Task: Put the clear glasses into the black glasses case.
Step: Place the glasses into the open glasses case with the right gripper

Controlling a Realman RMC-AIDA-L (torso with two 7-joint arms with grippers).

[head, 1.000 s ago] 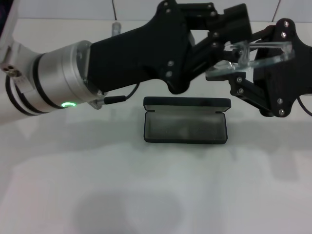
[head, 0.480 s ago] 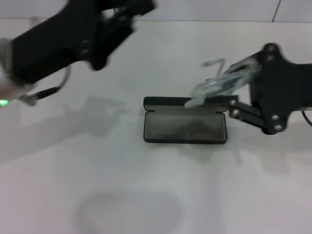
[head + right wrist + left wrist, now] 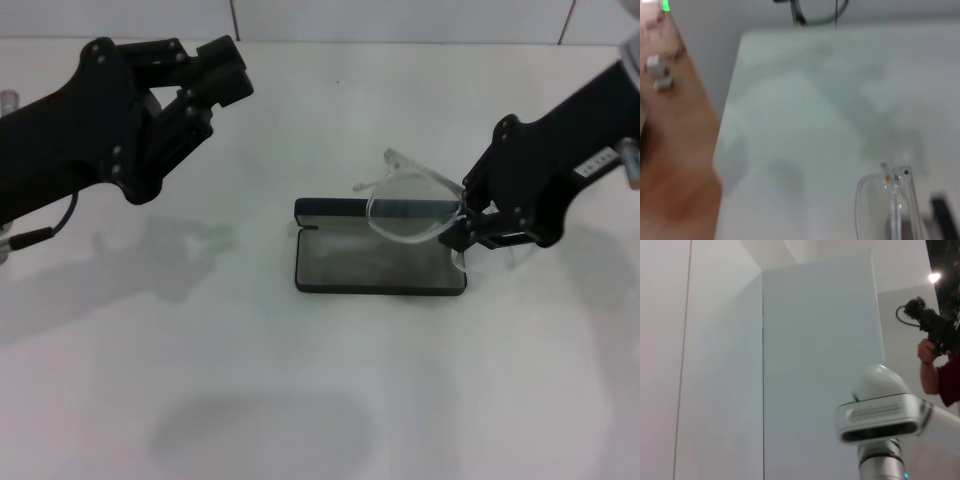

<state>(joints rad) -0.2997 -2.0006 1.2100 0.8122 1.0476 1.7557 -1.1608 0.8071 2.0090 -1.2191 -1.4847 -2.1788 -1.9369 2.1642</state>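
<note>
- Head view: the clear glasses (image 3: 412,205), transparent plastic frame with thin arms, are held tilted in the air over the right half of the black glasses case (image 3: 380,252). The bridge between the lenses is pinched by the right gripper (image 3: 464,225), whose fingers are closed on the frame. The folded arms point up and back.
- Head view: the case lies open on the white table (image 3: 300,400), lid standing at the rear, grey lining showing. No lettering can be read on it.
- Head view: the left gripper (image 3: 205,85) hangs well apart, up and to the left, carrying nothing. How wide its fingers stand I cannot tell.
- Handling, as a judgement: light, fairly stiff but fragile at hinges and arms, smooth and likely slippery. The frame's end by the hinge is the sound place to hold.
- Left wrist view: walls, a robot head, a person with a camera; no task item.
- Right wrist view: one lens and hinge of the glasses (image 3: 890,210) close by, above the table; no writing legible.
</note>
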